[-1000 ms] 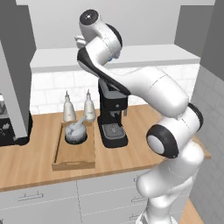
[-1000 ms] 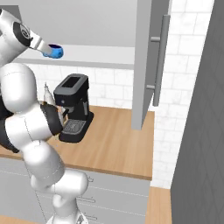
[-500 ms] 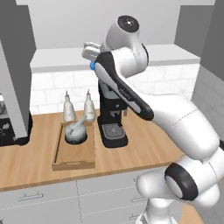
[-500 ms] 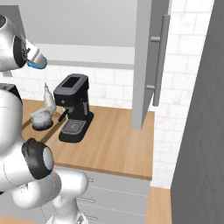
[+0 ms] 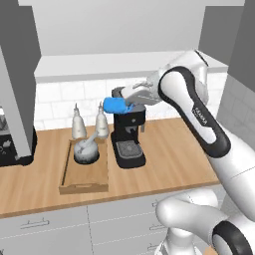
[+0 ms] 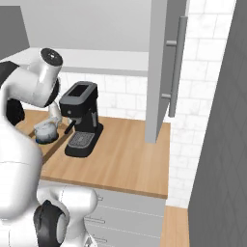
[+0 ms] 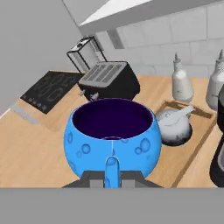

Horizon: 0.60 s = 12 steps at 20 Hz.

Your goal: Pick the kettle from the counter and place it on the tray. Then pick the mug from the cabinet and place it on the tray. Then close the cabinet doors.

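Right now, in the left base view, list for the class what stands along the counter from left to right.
Tray with the kettle on it → coffee machine, with the blue mug held in the gripper above it.

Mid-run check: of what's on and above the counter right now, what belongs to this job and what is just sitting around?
Part of the job:
mug, held in the gripper
kettle, already on the tray
cabinet door, open
counter

Just sitting around:
coffee machine
two bottles
toaster
cooktop
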Motion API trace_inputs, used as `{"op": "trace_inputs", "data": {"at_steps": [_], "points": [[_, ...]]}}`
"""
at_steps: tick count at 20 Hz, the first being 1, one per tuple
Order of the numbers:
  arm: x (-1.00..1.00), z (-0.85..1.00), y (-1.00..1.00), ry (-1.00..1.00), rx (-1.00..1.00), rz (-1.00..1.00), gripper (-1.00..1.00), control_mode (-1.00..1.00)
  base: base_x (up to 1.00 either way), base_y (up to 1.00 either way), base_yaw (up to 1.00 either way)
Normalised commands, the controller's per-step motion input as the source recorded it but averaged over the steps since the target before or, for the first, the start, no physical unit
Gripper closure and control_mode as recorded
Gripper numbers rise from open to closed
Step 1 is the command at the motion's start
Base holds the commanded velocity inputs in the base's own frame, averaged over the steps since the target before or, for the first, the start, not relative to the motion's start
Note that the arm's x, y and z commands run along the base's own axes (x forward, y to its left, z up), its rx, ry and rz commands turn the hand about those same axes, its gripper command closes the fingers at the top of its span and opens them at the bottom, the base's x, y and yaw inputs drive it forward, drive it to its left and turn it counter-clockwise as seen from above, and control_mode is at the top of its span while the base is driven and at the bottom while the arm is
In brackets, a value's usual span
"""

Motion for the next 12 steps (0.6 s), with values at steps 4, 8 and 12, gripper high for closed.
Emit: {"op": "trace_inputs", "data": {"at_steps": [4, 8, 12], "points": [[-0.54, -0.7, -0.09, 0.0, -0.05, 0.89, 1.0, -1.0, 0.0, 0.0, 0.0], [-0.25, -0.82, 0.14, -0.01, -0.16, 0.57, 1.0, -1.0, 0.0, 0.0, 0.0], [0.0, -0.86, 0.21, -0.04, -0.09, 0.35, 1.0, -1.0, 0.0, 0.0, 0.0]]}}
